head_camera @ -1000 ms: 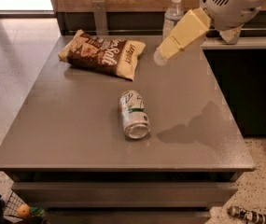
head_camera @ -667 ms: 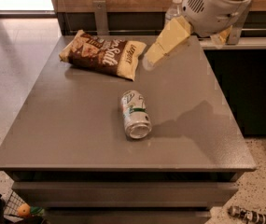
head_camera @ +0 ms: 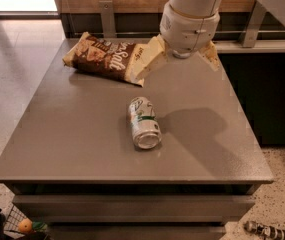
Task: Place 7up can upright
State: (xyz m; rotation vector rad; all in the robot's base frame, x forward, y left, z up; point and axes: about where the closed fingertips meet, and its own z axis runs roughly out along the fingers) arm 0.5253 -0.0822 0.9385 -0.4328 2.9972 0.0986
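The 7up can point(head_camera: 143, 122) lies on its side near the middle of the grey table point(head_camera: 72, 134), its shiny end facing the front edge. My gripper point(head_camera: 179, 60) hangs in the air above the table's back half, behind the can and apart from it. Its two cream fingers point(head_camera: 149, 59) are spread wide, one to the left and one to the right, and nothing is between them. The gripper casts a shadow on the table to the right of the can.
A brown chip bag point(head_camera: 109, 57) lies at the back left of the table, just left of the gripper. A dark counter and wood-panelled wall stand behind the table. A basket point(head_camera: 12, 224) and a small object point(head_camera: 267, 230) lie on the floor in front.
My gripper has moved left and toward the table's middle, from the back right corner to a spot behind the can. The can and chip bag have not moved.
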